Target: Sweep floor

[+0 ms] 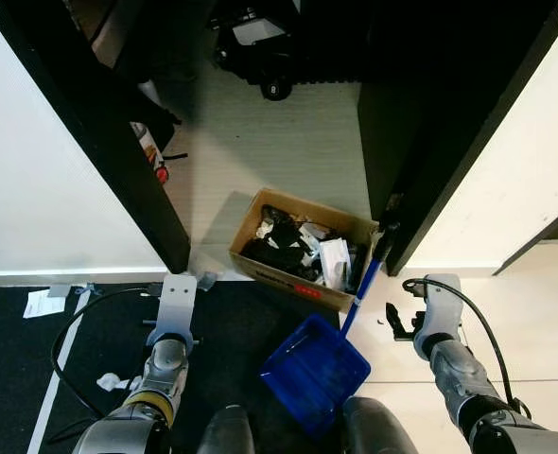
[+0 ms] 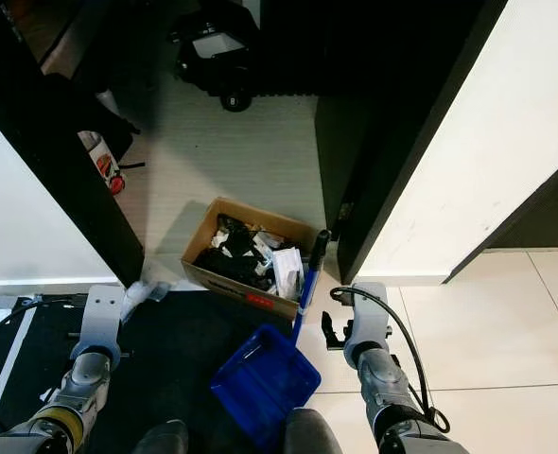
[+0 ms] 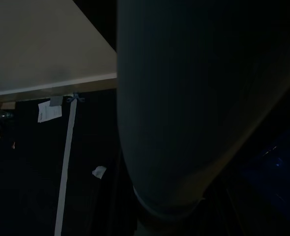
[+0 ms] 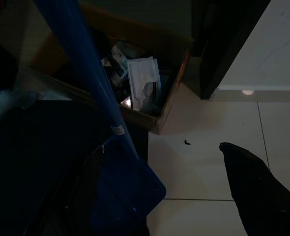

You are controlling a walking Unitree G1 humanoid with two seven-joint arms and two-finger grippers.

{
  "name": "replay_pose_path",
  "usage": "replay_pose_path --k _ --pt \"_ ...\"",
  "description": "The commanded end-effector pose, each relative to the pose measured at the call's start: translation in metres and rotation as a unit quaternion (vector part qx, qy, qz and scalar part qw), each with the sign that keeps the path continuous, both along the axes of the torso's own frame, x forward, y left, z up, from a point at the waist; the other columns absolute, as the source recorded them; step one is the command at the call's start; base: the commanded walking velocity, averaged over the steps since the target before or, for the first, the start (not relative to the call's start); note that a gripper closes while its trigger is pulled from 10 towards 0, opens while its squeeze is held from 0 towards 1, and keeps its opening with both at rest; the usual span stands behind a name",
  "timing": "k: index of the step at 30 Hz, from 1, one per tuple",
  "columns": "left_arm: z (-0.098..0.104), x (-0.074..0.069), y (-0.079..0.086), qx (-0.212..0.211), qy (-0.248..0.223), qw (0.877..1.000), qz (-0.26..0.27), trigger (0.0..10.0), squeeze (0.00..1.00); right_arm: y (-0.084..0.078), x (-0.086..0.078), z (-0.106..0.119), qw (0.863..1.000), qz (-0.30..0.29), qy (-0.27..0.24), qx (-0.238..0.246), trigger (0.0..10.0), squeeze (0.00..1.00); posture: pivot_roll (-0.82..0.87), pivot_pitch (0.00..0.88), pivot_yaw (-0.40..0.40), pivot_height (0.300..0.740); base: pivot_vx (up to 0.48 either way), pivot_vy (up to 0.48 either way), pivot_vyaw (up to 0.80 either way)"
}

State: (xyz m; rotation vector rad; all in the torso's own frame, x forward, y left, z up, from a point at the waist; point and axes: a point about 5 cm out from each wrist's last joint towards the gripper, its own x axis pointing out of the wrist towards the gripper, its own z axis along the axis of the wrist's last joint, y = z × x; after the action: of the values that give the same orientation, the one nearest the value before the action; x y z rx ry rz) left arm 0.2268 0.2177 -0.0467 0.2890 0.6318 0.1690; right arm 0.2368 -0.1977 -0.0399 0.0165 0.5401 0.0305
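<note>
- The scene is a doorway seen from above: a pale grey floor (image 1: 260,142) runs between dark door frames and white walls, a black mat (image 1: 33,378) covers the near left, and white tiles (image 1: 525,312) lie on the near right.
- A blue dustpan (image 1: 314,371) stands on the edge of the mat, just in front of the robot's feet; its blue handle (image 1: 364,284) rises at a slant, with its top by the dark door frame on the right.
- Just beyond the dustpan sits an open cardboard box (image 1: 298,248) filled with black and white rubbish; the handle passes the box's right corner.
- White paper scraps (image 1: 109,381) lie on the mat near the left arm.
- The right gripper (image 1: 400,320) hangs beside the handle without touching it; whether its claw is spread or pressed together I cannot tell.
- The left gripper (image 1: 177,295) hangs over the mat's far edge; its claw's state I cannot tell.
- Farther off, a black wheeled machine (image 1: 260,47) stands in the shade.
</note>
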Motion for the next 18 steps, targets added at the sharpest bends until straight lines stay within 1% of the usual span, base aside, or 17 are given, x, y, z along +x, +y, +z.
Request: replay_pose_path --k 1,18 --pt "0.0011 0.0008 -0.0007 0.003 -0.007 1.000 -0.006 10.0 0.00 0.0001 -0.0029 -0.0028 1.000 -0.005 0.009 0.005 10.0 0.00 -0.03 0.034 -0.005 0.740 0.000 0.000 0.00" --pt "0.0008 0.0003 -0.0014 0.001 -0.008 1.000 -0.006 10.0 0.00 -0.0008 -0.0037 -0.0031 1.000 -0.006 0.010 0.003 10.0 0.00 -0.03 0.038 -0.005 0.740 0.000 0.000 0.00"
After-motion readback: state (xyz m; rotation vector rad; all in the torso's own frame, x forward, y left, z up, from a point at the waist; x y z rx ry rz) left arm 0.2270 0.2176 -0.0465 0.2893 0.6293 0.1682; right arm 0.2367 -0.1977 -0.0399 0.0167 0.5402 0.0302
